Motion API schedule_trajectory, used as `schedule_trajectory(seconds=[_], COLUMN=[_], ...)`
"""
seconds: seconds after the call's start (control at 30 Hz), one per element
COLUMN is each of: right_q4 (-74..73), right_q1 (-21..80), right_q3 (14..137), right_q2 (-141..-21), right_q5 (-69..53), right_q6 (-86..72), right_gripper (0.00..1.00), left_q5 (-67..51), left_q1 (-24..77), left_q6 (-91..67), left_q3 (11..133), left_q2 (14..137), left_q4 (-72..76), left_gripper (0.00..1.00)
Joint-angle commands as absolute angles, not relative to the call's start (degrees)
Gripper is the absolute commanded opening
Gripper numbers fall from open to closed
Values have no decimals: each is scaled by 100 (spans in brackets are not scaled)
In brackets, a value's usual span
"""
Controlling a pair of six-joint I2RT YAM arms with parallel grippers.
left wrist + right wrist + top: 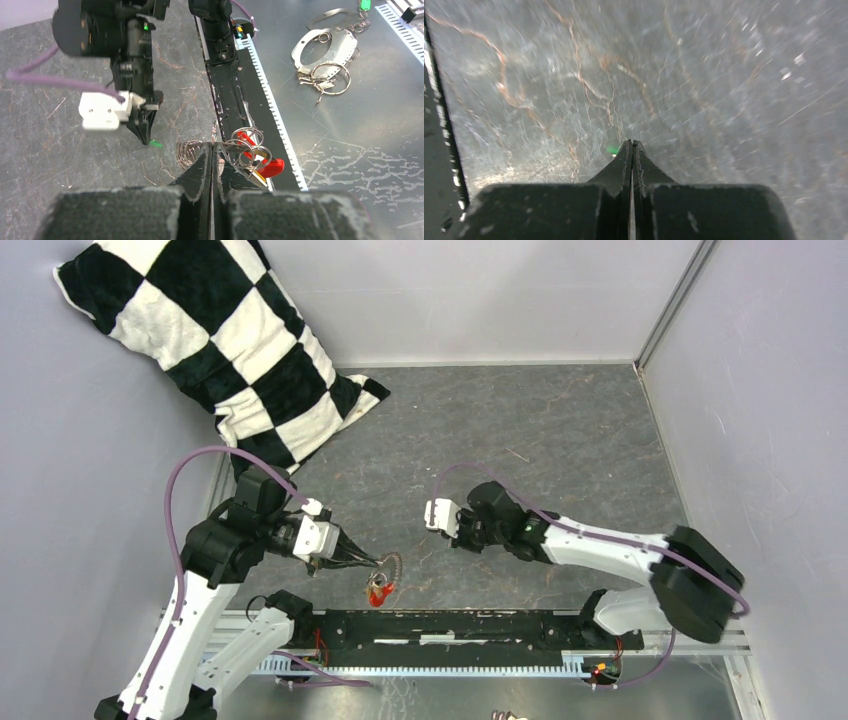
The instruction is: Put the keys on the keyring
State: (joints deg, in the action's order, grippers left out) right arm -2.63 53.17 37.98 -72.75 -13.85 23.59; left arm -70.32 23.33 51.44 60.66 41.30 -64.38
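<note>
My left gripper [366, 560] [213, 146] is shut on the keyring [240, 150], a silver wire coil held high above the mat near the front rail. Its loops spread to both sides of the jaws. A red piece [270, 166] and a yellow bit [259, 176] hang on the right-hand loops, and the red shows from above [378, 592]. My right gripper [147, 139] [632, 142] points down at the mat a little beyond the coil, shut. The green key [156, 144] [613, 149] pokes out at its tip. The right wrist view is blurred.
A black-and-white checkered pillow [230, 350] leans in the back left corner. The black rail [450, 625] runs along the near edge. Beyond it, on the metal shelf, lie spare metal rings and keys [325, 75]. Grey walls close in both sides.
</note>
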Motion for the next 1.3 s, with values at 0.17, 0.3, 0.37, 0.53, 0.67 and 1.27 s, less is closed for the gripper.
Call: schedule_trajectory(seconds=[0.17,0.3,0.37,0.53,0.67,1.27], right_q4=[726,940,1101,1235,1361,2204], right_q1=[5092,5052,4998,4880,4711,3914], right_q3=[4201,4333,4271,4211,4163,3840], right_q2=[-8724,-9085,-9094,-9030,-8866,-9242], right_q5=[-1706,-1786,-1894,-2024,-2212,-4249], right_q6=[2067,2009,1934,1736,1411,335], right_gripper=[6,10,15,33,43,50], left_q5=[-7044,-7049,-7040,-7038,-7049,-6972], left_q1=[2348,2348,2353,2348,2351,2355], left_q6=[5264,5266,5269,5310,5313,5287], left_q3=[6155,6131,6111,6048,6038,6056], left_q2=[4144,4124,4118,4096,4091,3986], left_q4=[-6513,-6508,-6512,-6513,-6512,-6513], left_gripper=[2,2,2,2,2,2])
